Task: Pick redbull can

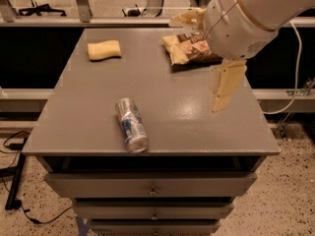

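The redbull can (131, 125) lies on its side near the front edge of the grey table (88, 102), left of centre, one shiny round end facing the front. It is silver with blue panels. My gripper (195, 64) hangs above the table's right rear part, over the snack bag, well to the right of and behind the can. Its two cream fingers are spread wide apart with nothing between them; one fingertip (219, 102) points down toward the tabletop.
A brown-and-yellow snack bag (184, 50) lies at the back right, partly hidden by my arm (256, 14). A yellow sponge (104, 49) lies at the back left. Drawers (150, 186) sit under the tabletop. Cables lie on the floor at left.
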